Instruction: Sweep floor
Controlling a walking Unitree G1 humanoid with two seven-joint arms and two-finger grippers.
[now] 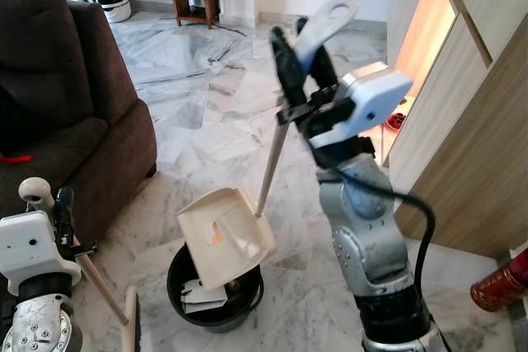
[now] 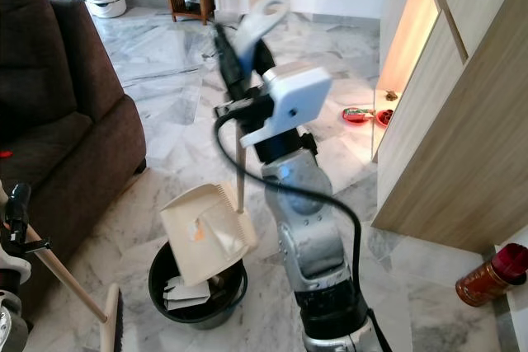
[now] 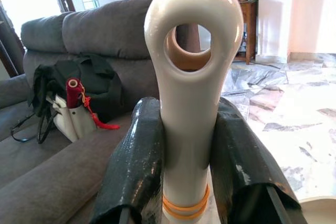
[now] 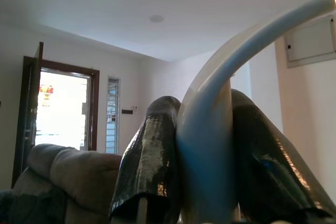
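Black fingers of the left gripper (image 3: pixel 186 150) clamp the broom handle (image 3: pixel 192 77) low at the robot's left, beside the brown sofa (image 1: pixel 58 113); the right gripper (image 1: pixel 307 72) pinches the dustpan handle (image 1: pixel 326 26), tilting the cream dustpan (image 1: pixel 224 237) over the black bin (image 1: pixel 210 286) on marble floor (image 1: pixel 206 96).

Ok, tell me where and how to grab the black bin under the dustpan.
Grip the black bin by its rim on the robot's left, coming down from above. That arc of the rim is bare, while the tilted dustpan overhangs the far and right part. The walls look wide and round, so a pinch over the thin rim probably suits two fingers best.
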